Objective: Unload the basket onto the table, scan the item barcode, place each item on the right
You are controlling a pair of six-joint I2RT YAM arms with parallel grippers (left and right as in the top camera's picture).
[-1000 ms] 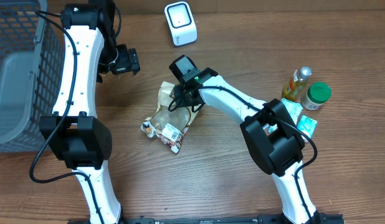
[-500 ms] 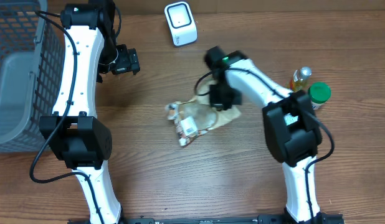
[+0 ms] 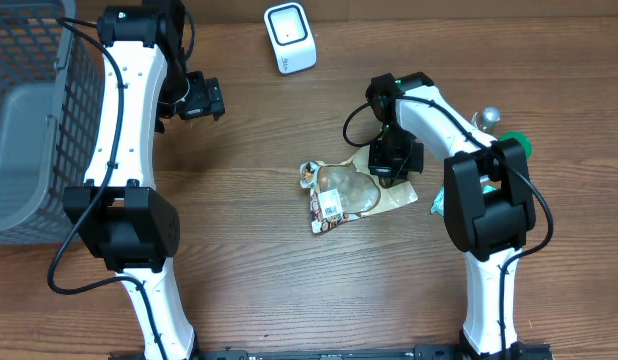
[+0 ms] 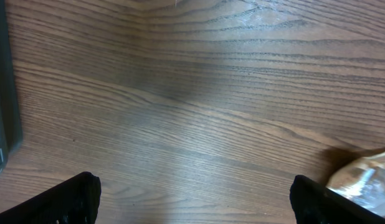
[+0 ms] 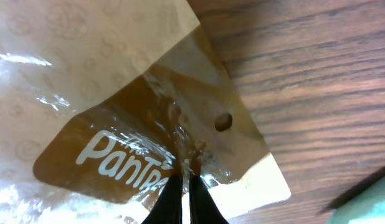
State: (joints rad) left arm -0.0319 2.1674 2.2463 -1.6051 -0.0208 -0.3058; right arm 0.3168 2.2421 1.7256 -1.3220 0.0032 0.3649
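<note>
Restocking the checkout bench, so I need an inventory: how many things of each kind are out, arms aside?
snack bag: 1
scanner: 1
basket: 1
bottle: 1
green-lidded jar: 1
teal packet: 1
Total: 6

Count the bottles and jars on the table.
2, both far right in the overhead view, largely covered by the right arm: a silver-capped bottle and, beside it, a green-lidded jar. The arm may hide more.

One snack bag [image 3: 347,190], one scanner [image 3: 290,38], one mesh basket [image 3: 77,95]
</note>
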